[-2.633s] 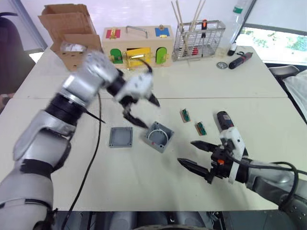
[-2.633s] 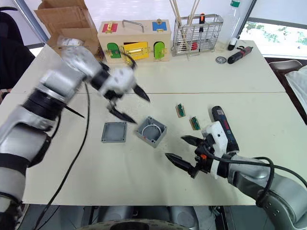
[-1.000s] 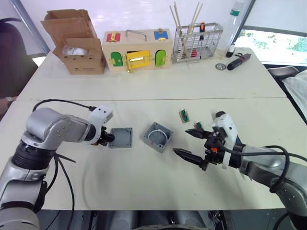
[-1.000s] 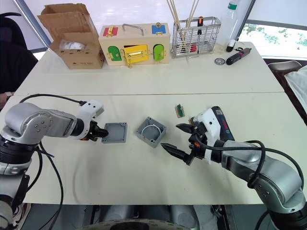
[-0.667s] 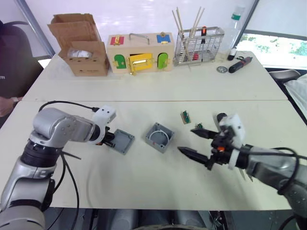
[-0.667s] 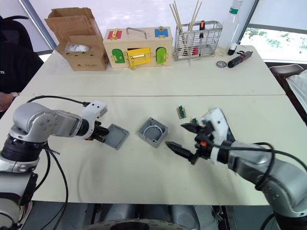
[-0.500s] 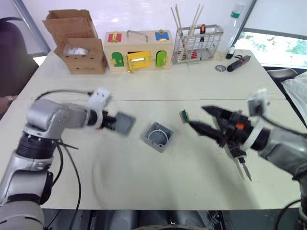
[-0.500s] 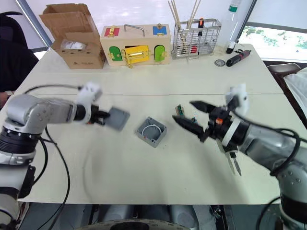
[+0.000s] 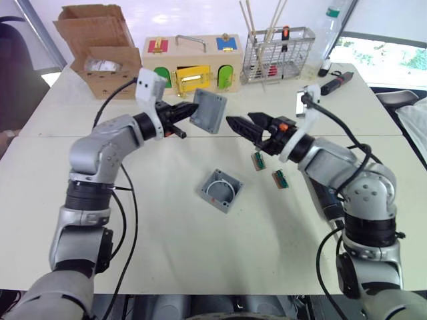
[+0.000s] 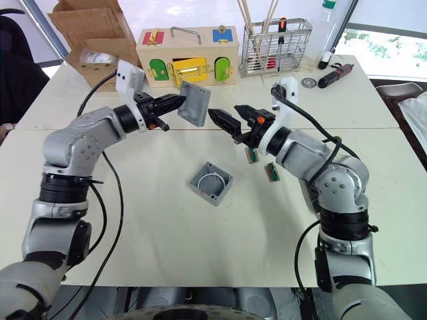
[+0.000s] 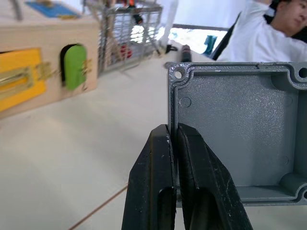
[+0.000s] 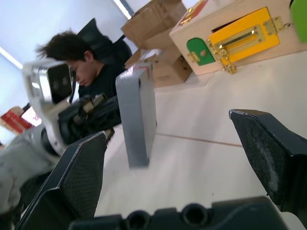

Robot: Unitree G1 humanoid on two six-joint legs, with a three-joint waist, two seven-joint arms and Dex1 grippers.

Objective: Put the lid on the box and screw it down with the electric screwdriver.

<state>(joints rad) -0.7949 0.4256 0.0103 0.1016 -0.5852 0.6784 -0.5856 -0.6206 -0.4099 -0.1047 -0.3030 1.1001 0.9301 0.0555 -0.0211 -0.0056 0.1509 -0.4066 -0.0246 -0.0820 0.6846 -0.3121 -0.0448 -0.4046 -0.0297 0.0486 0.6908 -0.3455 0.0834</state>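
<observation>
Raised off table since earlier, lid (image 9: 208, 111) sits upper centre, pinched by left gripper (image 9: 187, 111). Right gripper (image 9: 245, 123) faces it, fingers wide, empty. Box (image 9: 221, 189) below, mid-frame, w/ wooden box (image 9: 189, 63) behind.

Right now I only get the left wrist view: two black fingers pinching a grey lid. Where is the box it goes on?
Observer: The box sits open on the table, below the lid and apart from it. The left gripper holds the lid up in the air, on edge.
Operator: What is the other gripper doing?
Observer: The right gripper hovers open beside the lid, fingers pointing at it, not touching.
Operator: Anything lying near the box?
Observer: Two small green parts lie on the table to the robot's right of it.
</observation>
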